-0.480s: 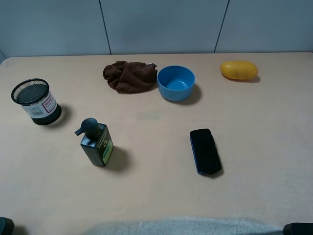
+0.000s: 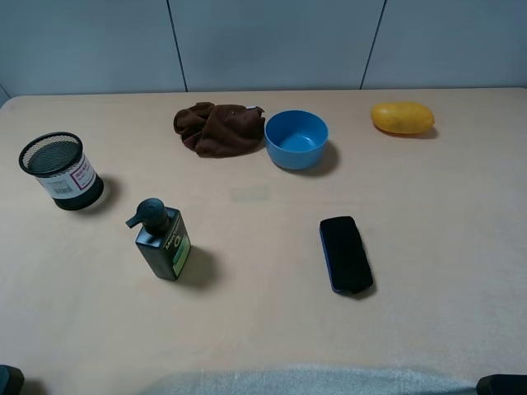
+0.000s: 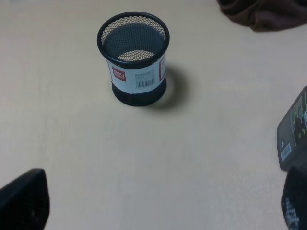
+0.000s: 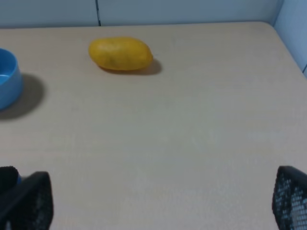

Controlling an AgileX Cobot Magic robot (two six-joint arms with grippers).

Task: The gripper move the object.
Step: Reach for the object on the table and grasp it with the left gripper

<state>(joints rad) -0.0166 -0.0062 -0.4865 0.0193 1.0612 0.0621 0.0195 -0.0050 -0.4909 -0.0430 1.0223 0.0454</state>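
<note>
The black wire-mesh pen cup [image 2: 60, 171] with a white barcode label stands upright at the left of the table. It also shows in the left wrist view [image 3: 135, 57], well ahead of my left gripper [image 3: 158, 206]. The left gripper's two dark fingertips [image 3: 24, 201] sit wide apart with nothing between them. My right gripper [image 4: 163, 201] is also open and empty, over bare table on the right side. In the exterior high view only small dark parts of the arms show at the bottom corners [image 2: 8, 380].
A dark green pump bottle [image 2: 163, 241] stands near the cup. A brown cloth [image 2: 218, 127], a blue bowl [image 2: 296, 138] and a yellow mango [image 2: 402, 117] lie at the back. A black phone-like case [image 2: 345, 253] lies right of centre.
</note>
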